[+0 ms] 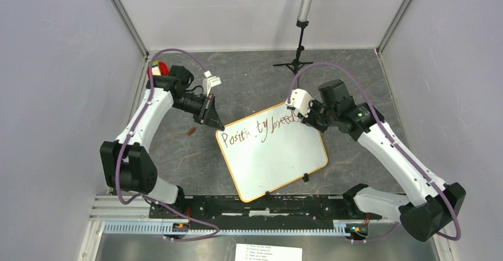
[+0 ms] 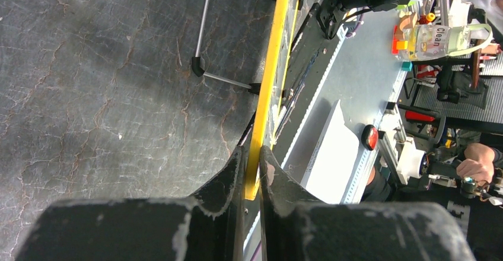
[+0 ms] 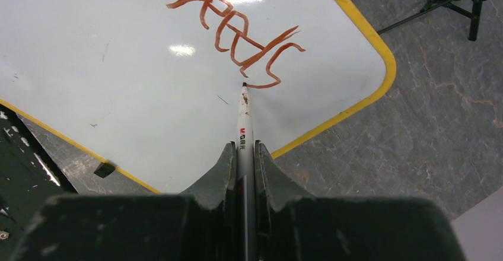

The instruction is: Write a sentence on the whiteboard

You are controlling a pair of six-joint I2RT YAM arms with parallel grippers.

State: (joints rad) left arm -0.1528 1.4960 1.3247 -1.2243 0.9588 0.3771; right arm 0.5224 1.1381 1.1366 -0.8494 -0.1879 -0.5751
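Observation:
The whiteboard [image 1: 279, 157] lies tilted on the dark table, its yellow rim [image 2: 270, 65] seen edge-on in the left wrist view. My left gripper [image 1: 215, 122] [image 2: 254, 157] is shut on the board's far left corner. The sentence [image 1: 261, 129] in brownish-red marker reads "Positivity breeds" along the top edge. My right gripper [image 1: 306, 114] [image 3: 244, 148] is shut on a white marker [image 3: 244, 118]. The marker's tip touches the whiteboard [image 3: 136, 101] just below the last "s" of the sentence [image 3: 237, 32], near the board's far right corner.
A black tripod stand [image 1: 298, 56] rises behind the board. A small brown cap [image 1: 191, 131] lies left of the board, and a red object [image 1: 155, 70] sits at the far left. A black clip [image 1: 305, 177] sits on the board's near edge. A printed paper sheet [image 1: 268, 252] lies below the rail.

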